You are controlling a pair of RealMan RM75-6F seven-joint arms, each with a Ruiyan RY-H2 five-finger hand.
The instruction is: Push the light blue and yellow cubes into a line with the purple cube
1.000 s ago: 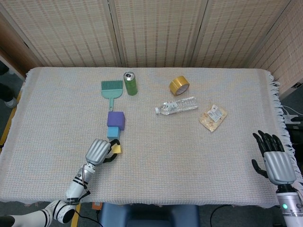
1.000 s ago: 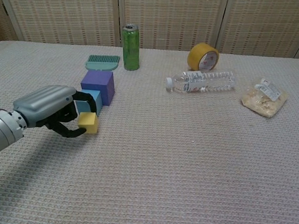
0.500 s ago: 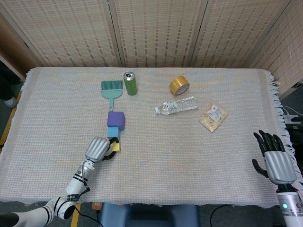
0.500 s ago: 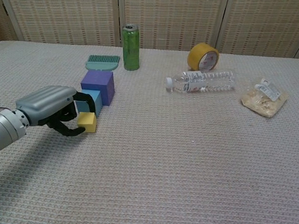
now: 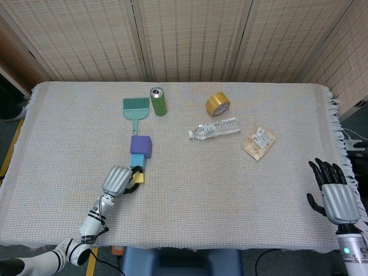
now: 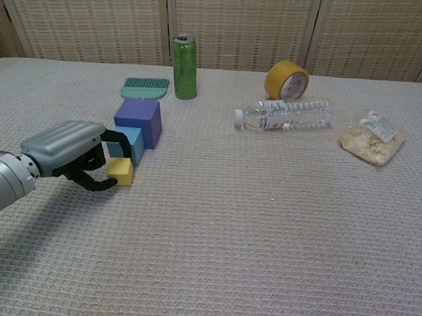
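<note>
At the near left of the woven beige tablecloth point(image 5: 230, 190) the left hand point(image 6: 62, 149), grey-backed with black fingers, lies low on the cloth with its fingers curled round the small yellow cube point(image 6: 120, 171). Its fingertips are at the cube's near and far faces; whether the cube is truly gripped or only cupped cannot be told from either view. Just beyond the hand's fingers sits the light blue cube point(image 6: 131, 143), close to the yellow cube's far side, and beyond that, touching it, the larger purple cube point(image 6: 139, 121). In the head view the three run away from the hand in one file: yellow cube point(image 5: 138, 178), light blue cube point(image 5: 137, 161), purple cube point(image 5: 141, 146), the yellow one set a shade to the right.

Further out from the left hand, past the purple cube, lies a teal plastic hand brush point(image 5: 135, 110) with its handle pointing back toward the cubes. Just to the right of it stands an upright green drinks can point(image 6: 184, 66). Further right a roll of yellow-brown packing tape point(image 6: 287, 80) stands tilted on its edge, and near it a clear plastic water bottle point(image 6: 285, 114) lies on its side. To the right again rests a clear bag of pale snacks point(image 6: 373, 138).

The right hand point(image 5: 334, 194) is at the near right edge of the table, well apart from everything, fingers spread and extended, holding nothing.
</note>
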